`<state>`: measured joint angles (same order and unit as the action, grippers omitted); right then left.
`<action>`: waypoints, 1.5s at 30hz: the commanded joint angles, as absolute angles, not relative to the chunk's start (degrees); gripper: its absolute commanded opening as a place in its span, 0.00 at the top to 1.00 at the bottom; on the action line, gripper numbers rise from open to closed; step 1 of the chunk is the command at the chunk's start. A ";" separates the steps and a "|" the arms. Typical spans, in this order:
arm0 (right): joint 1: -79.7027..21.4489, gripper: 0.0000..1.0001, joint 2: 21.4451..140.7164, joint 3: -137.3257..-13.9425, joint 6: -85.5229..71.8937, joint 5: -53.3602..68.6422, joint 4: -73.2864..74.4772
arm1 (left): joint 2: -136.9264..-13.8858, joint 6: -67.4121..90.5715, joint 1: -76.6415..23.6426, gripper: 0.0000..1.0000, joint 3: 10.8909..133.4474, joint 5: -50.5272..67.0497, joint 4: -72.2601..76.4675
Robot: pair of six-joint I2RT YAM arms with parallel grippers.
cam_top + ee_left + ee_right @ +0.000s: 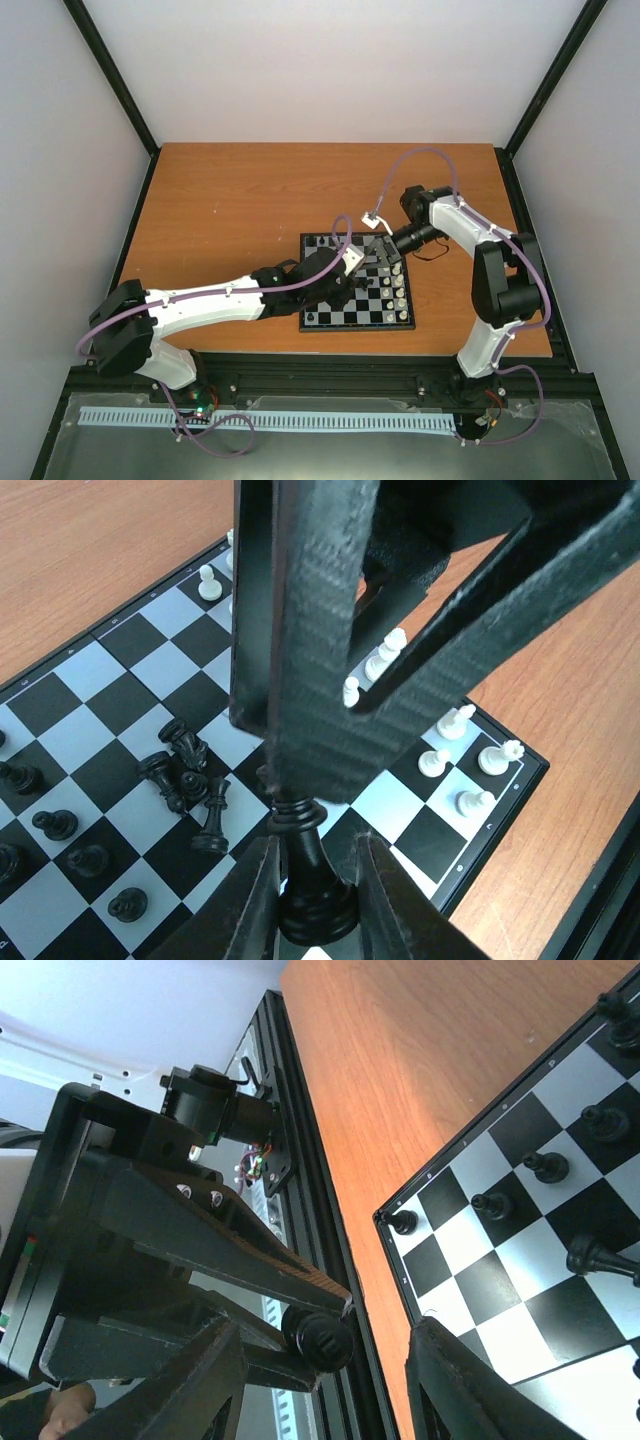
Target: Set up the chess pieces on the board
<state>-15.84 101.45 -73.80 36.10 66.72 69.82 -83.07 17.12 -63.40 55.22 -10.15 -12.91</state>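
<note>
The board (355,327) lies mid-table, and both grippers meet over it. My left gripper (315,905) is shut on the base of a tall black chess piece (312,865), held just above the squares. The right gripper's fingers (300,630) hide the top of this piece. In the right wrist view my right gripper (330,1338) stands open, its jaws on either side of the same piece's top, with gaps on both sides. The left gripper's fingers (250,1260) clamp that piece.
A heap of toppled black pieces (185,770) lies on the middle squares. Black pawns (55,825) stand along one side and white pieces (470,750) along the opposite edge. Bare wooden table (230,210) surrounds the board. A black rail (320,1210) runs along the near edge.
</note>
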 commanded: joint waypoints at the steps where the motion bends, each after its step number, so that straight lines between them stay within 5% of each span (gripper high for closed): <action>1: -16.88 0.56 102.95 -75.14 38.33 68.59 71.64 | -82.84 15.58 -64.07 0.85 56.74 -9.04 -10.96; 15: -17.56 0.80 104.86 -75.82 41.19 69.41 74.11 | -84.20 14.85 -64.05 0.83 57.35 -8.70 -11.16; 20: -17.51 0.84 103.10 -76.45 41.06 69.31 73.05 | -82.36 15.53 -64.07 0.37 58.87 -11.73 -14.37; 27: -17.57 0.88 96.20 -73.93 31.49 61.70 60.48 | -76.02 12.91 -62.78 0.16 68.00 -18.30 -31.19; 37: -17.71 0.86 87.12 -69.05 32.66 48.41 53.56 | -71.30 14.04 -53.70 0.25 63.42 -6.49 -34.21; 45: -21.85 0.63 76.83 -58.47 50.65 36.91 49.98 | -61.89 21.09 -53.68 0.28 47.72 -1.62 -21.90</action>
